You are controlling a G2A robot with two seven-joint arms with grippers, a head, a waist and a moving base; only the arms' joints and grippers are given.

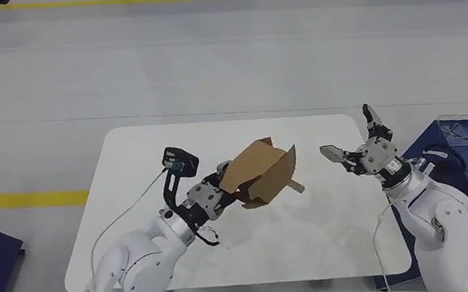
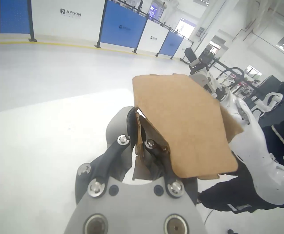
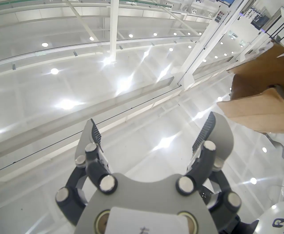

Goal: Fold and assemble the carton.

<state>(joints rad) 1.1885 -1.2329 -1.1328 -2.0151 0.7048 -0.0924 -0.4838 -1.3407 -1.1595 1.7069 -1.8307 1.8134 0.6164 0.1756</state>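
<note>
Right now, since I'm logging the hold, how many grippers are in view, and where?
2. The left gripper is shut on the carton over the middle of the table. The right gripper is open, apart from the carton, near the table's right edge.

We're seeing a white, round-cornered desk (image 1: 311,240) sitting on pale grey floor (image 1: 208,55); the carton (image 1: 262,170) is hanging over its middle, and it's not touching.
</note>
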